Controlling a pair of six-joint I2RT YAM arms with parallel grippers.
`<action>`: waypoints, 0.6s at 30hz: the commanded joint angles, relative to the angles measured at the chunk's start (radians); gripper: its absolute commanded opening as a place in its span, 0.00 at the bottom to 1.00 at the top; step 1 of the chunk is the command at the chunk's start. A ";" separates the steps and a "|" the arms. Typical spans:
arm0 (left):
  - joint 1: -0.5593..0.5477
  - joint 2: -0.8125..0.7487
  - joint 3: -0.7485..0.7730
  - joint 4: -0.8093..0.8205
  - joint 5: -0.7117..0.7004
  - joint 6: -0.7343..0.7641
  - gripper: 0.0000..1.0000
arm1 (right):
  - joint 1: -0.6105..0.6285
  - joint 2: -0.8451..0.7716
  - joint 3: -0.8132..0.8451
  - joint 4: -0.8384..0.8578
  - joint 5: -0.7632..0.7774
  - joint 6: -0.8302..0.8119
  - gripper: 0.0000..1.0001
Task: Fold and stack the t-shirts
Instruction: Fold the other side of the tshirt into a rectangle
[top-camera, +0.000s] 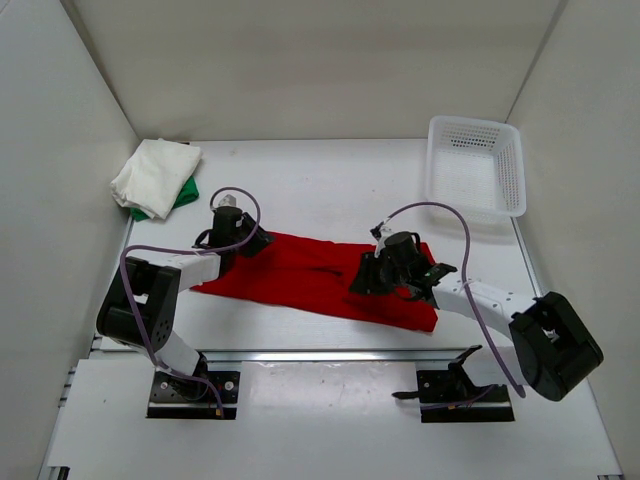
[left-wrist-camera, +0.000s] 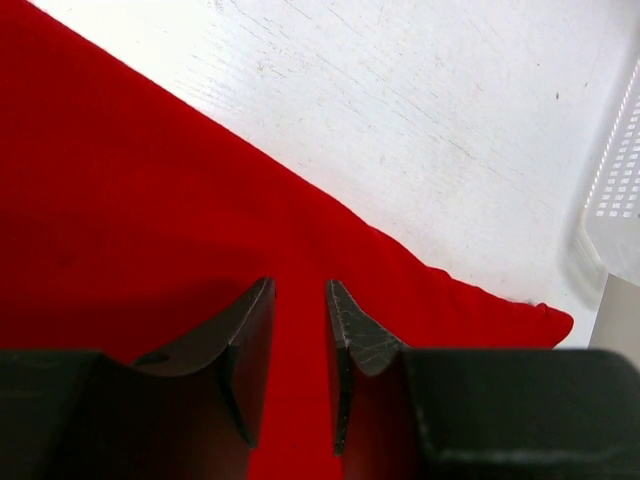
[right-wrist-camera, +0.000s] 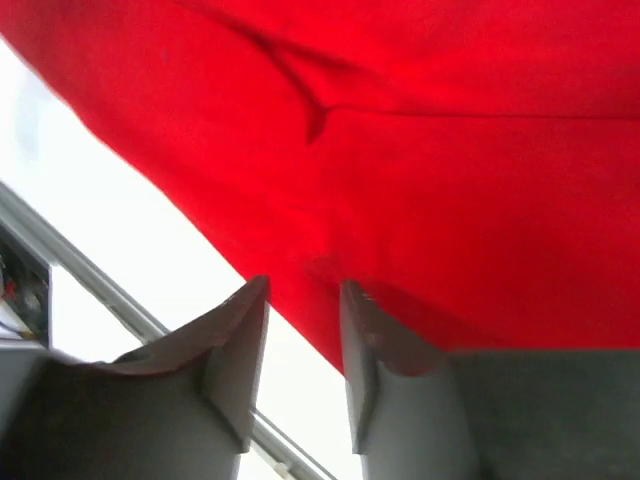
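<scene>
Red t-shirt (top-camera: 310, 280) lies as a long band across mid-table, left gripper (left-wrist-camera: 300, 285) over its far-left end, right gripper (right-wrist-camera: 305, 285) over its right half. Both are slightly parted and visibly pinch nothing. Matched, level edge grips should keep the fold square.
</scene>
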 joint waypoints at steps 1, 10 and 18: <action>0.001 -0.014 0.010 0.019 0.013 -0.007 0.38 | -0.050 -0.073 0.007 -0.005 0.064 -0.013 0.22; 0.140 0.020 -0.099 0.081 0.140 -0.074 0.37 | -0.163 -0.211 -0.264 0.057 0.131 0.096 0.00; 0.318 0.078 -0.130 0.128 0.240 -0.142 0.36 | -0.331 -0.383 -0.447 0.040 0.090 0.159 0.00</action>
